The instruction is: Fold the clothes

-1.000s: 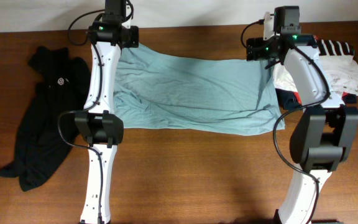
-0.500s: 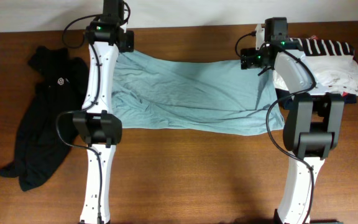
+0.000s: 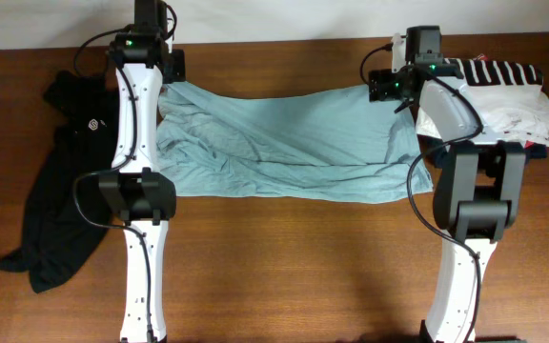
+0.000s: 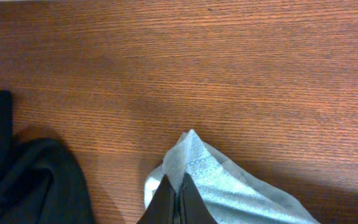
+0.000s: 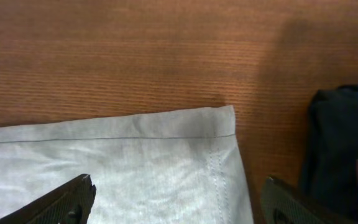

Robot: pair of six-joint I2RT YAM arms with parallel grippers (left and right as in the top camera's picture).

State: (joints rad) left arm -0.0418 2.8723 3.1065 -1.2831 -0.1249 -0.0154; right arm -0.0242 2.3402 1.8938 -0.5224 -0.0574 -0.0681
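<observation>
On the worktop (image 3: 284, 276), the teal shirt (image 3: 284, 143) lies spread out across the middle, rumpled toward its left end and smoother at the right. The left pincer (image 4: 178, 198) is clamped on the shirt's far left corner, with a small peak of cloth pinched between its tips. The right pincer (image 5: 178, 202) hangs over the far right corner with its fingers wide apart and nothing in them; the stitched hem lies flat on the wood between them. The black top (image 3: 60, 191) sits crumpled near the left edge, close to the shirt, with neither arm at it. A heap of other garments (image 3: 508, 95) lies at the far right.

The task looks barely begun. The shirt is laid out but shows no deliberate fold, and the right corner is not yet gripped. Both the shirt and the black top are left to fold.
</observation>
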